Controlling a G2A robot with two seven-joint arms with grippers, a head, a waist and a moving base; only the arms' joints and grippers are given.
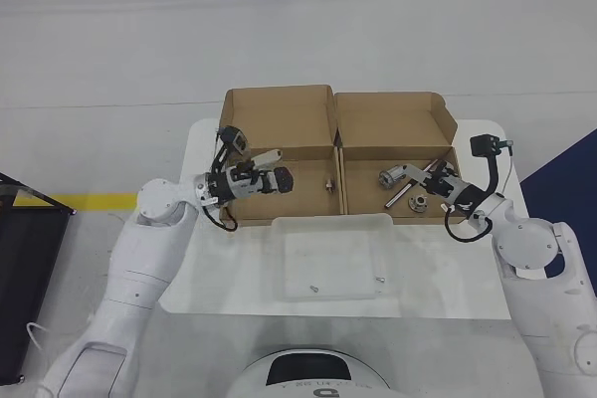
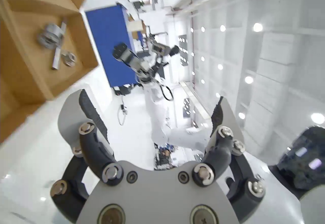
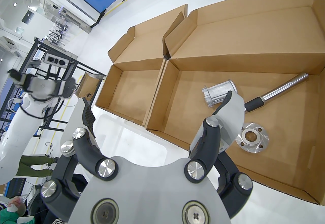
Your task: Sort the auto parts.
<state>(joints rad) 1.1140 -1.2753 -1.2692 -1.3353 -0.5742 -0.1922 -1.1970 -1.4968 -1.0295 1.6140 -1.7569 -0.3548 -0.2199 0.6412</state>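
Two open cardboard boxes stand side by side at the back of the table. The right box holds a ribbed metal cylinder, a long metal rod with a black grip, and a round flange. The left box holds one small metal part. My left gripper hovers over the left box, open and empty, as its own view confirms for the left gripper. Over the near side of the right box, my right gripper is open and empty, one finger just above the cylinder.
A clear plastic tray sits in front of the boxes at the table's middle, with two small screws in it. A dark rack stands on the floor beside the table's left edge.
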